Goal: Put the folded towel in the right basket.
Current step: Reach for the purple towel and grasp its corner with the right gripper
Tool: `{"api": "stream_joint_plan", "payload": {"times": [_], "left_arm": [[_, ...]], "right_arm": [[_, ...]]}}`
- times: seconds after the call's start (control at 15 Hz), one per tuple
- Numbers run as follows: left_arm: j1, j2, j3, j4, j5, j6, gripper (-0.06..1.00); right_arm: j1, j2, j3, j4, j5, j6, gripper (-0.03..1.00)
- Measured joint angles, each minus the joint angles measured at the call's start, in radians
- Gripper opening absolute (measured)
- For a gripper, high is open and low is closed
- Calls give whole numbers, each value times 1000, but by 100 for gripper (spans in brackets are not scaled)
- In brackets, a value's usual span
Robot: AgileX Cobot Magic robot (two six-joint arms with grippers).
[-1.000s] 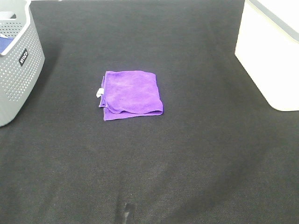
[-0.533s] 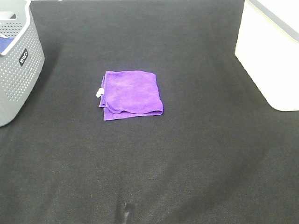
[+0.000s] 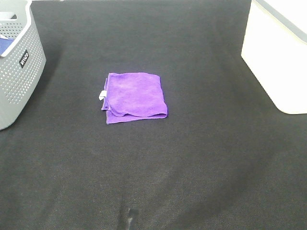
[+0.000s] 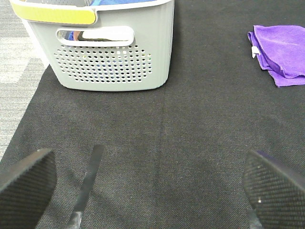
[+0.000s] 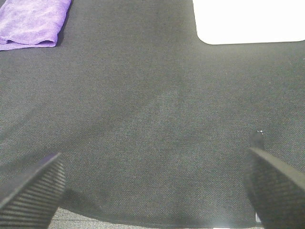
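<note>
A folded purple towel (image 3: 135, 96) lies flat on the black mat, a little left of the middle; it also shows in the left wrist view (image 4: 281, 53) and the right wrist view (image 5: 32, 21). The right basket (image 3: 278, 52) is white and stands at the far right edge; its wall shows in the right wrist view (image 5: 248, 21). Neither arm shows in the exterior high view. My left gripper (image 4: 147, 186) is open and empty, high over the mat near the grey basket. My right gripper (image 5: 152, 186) is open and empty, over the mat's front edge, well short of the towel.
A grey perforated basket (image 3: 17, 67) stands at the far left, with blue cloth inside; it shows at the upper left of the left wrist view (image 4: 105, 47). The black mat (image 3: 192, 158) covers the table. Its front edge shows in the right wrist view (image 5: 143, 223).
</note>
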Motion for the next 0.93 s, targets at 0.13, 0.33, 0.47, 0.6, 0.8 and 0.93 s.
{"api": "stream_joint_plan", "payload": {"times": [0.13,0.33,0.47,0.6,0.8,0.93], "left_arm": [[0,0,0,0,0,0,99],[0,0,0,0,0,0,99],[0,0,0,0,0,0,99],[0,0,0,0,0,0,99],[0,0,0,0,0,0,99],[0,0,0,0,0,0,99]], "right_arm": [[0,0,0,0,0,0,96],[0,0,0,0,0,0,96],[0,0,0,0,0,0,96],[0,0,0,0,0,0,96],[0,15,-15,0,1,0,96],[0,184,-123,0,15,0,96]]}}
